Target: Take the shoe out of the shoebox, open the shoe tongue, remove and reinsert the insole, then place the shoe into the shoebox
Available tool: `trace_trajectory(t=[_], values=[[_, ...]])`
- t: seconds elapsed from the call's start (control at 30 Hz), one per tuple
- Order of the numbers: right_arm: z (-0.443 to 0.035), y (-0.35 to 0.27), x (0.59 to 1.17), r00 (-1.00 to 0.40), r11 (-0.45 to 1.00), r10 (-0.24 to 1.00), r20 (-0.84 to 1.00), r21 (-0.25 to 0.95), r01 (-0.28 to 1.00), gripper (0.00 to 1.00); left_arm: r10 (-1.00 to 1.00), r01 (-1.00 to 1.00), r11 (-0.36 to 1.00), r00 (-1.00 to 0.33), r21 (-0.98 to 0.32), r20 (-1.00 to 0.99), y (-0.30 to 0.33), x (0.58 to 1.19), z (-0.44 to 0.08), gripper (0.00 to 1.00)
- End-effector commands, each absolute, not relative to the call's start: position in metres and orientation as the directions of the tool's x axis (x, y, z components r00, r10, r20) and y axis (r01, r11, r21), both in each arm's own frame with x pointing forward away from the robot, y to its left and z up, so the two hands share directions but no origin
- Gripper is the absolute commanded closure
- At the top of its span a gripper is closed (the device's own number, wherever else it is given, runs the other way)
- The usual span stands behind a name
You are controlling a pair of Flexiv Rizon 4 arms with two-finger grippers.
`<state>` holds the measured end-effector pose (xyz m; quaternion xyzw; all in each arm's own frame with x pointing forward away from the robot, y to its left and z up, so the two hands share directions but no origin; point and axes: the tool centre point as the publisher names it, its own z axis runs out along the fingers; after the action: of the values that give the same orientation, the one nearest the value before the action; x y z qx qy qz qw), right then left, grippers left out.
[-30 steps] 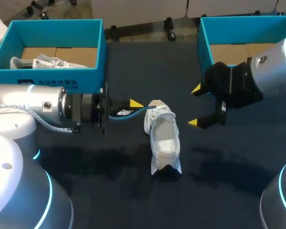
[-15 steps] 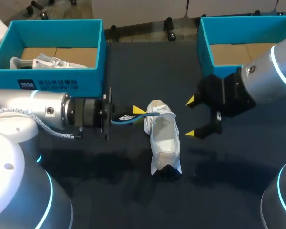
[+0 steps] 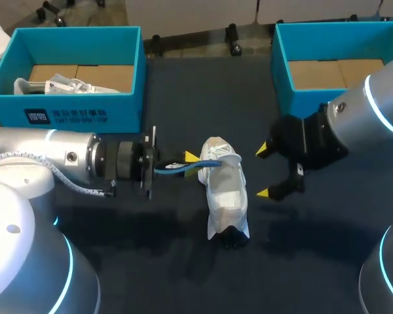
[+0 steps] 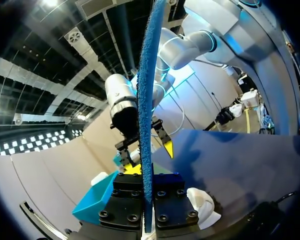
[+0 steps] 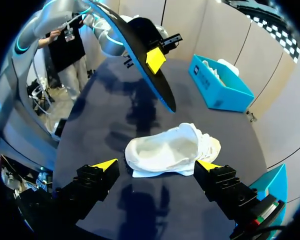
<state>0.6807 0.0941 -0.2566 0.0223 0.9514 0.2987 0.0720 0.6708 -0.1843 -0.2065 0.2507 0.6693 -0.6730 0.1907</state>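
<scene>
Pinched shut, the left claw (image 3: pixel 190 160) grips the insole (image 3: pixel 177 167) by one end, both fingers pressing its flat faces; the left wrist view shows it edge-on between them. The insole looks thin, light and floppy, so a hold near its end lets the rest sag, and I judge it needs feeding in toe first. Its free end reaches over the far end of the shoe (image 3: pixel 226 190); I cannot tell whether it touches. The shoe lies on the table (image 3: pixel 150 261) between the left shoebox (image 3: pixel 78 108) and the right shoebox (image 3: pixel 285 72), outside both, opening upward. It seems soft and light, likely to slide when pushed, so it wants steadying at the sides. The right claw (image 3: pixel 267 171) hangs just beside the shoe, spread wide and holding nothing. The left arm is held level well above the table, the right comes in angled down
</scene>
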Motion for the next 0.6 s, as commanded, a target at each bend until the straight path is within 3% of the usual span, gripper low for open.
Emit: trace_trajectory(t=[0.03, 0.6], values=[[-0.267, 0.105, 0.69, -0.991, 0.838, 0.079, -0.109, 0.545, 0.007, 0.0, 0.076, 0.592, -0.022, -0.802, -0.806, -0.592, -0.186, 0.666, -0.208, 1.0], [-0.277, 0.127, 0.688, -0.993, 0.877, 0.054, -0.103, 0.481, -0.002, 0.0, 0.069, 0.569, -0.006, -0.82, -0.823, -0.568, -0.183, 0.659, -0.218, 1.0]])
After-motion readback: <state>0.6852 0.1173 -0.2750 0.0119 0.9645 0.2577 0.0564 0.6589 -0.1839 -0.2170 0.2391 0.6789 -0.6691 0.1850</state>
